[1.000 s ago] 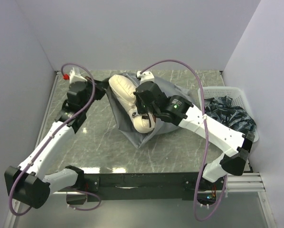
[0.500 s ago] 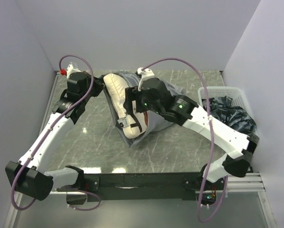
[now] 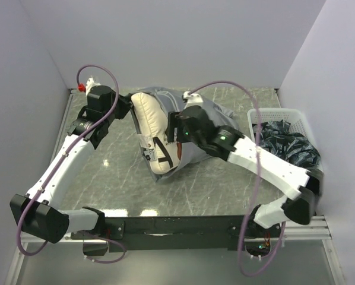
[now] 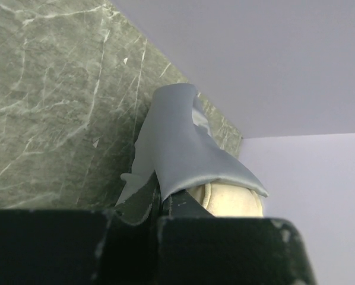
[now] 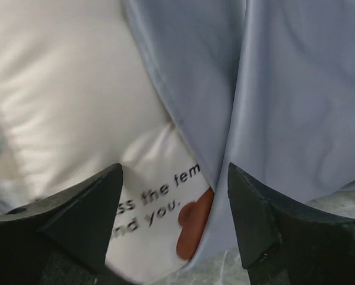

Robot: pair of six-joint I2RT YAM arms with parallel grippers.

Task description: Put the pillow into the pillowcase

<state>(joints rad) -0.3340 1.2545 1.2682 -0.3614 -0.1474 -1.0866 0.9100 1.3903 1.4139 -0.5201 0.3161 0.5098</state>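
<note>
Cream-white pillow (image 5: 65, 89) with black lettering (image 5: 159, 193) and a brown patch (image 5: 195, 228), plain grey pillowcase (image 5: 296, 89), dark green marbled surface (image 3: 118, 172) with pale veins, white lattice basket (image 3: 281, 113) holding dark navy patterned cloth (image 3: 284, 145), purple cables (image 3: 96, 66), white and black arms (image 3: 272, 169)

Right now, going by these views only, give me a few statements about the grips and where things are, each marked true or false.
1. The left fingers pinch a fold of the grey pillowcase. True.
2. The right fingers are clamped on the pillow. False: they stand apart above it and hold nothing.
3. The pillow is fully inside the pillowcase. False: much of its cream surface shows, including the black lettering.
4. A white basket with dark contents stands at the right side of the table. True.
</note>
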